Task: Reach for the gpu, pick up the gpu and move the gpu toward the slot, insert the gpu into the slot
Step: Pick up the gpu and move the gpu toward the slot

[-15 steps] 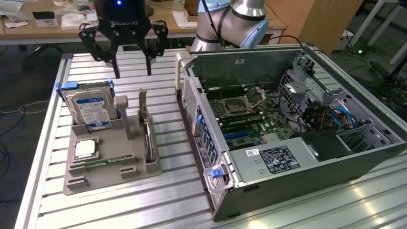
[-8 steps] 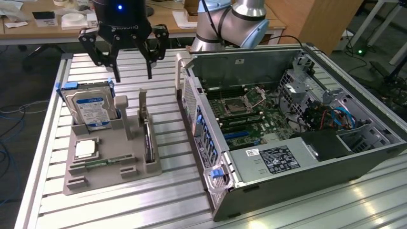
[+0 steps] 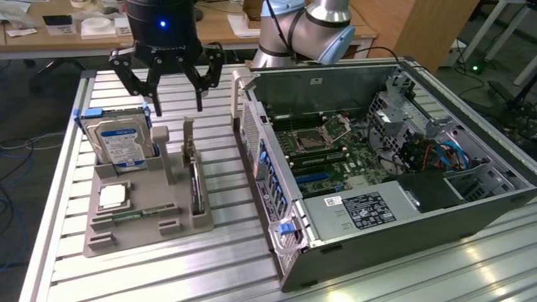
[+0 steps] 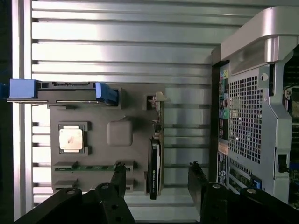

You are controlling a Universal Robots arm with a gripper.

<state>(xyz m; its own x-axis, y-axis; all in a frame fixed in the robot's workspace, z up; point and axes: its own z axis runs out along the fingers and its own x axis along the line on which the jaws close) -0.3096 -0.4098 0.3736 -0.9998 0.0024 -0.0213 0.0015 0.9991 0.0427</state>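
The gpu [image 3: 193,184] stands on edge in a grey holder [image 3: 143,233], dark and thin, with its pale bracket [image 3: 188,135] at the far end. My black gripper [image 3: 178,100] hangs open in the air above that far end, holding nothing. In the wrist view the gpu [image 4: 154,161] lies well below, between my two fingertips [image 4: 119,173], and the gripper [image 4: 157,173] is centred roughly over it. The slot [image 3: 323,178] is a narrow blue strip on the green motherboard [image 3: 336,157] inside the open computer case [image 3: 403,207].
On the exterior view's left of the gpu the holder also carries an upright silver hard drive [image 3: 122,145], a square processor [image 4: 71,138] and a narrow memory stick [image 4: 88,167]. The case wall [image 4: 252,116] rises close beside the holder. All rest on a ribbed aluminium table [image 3: 168,277].
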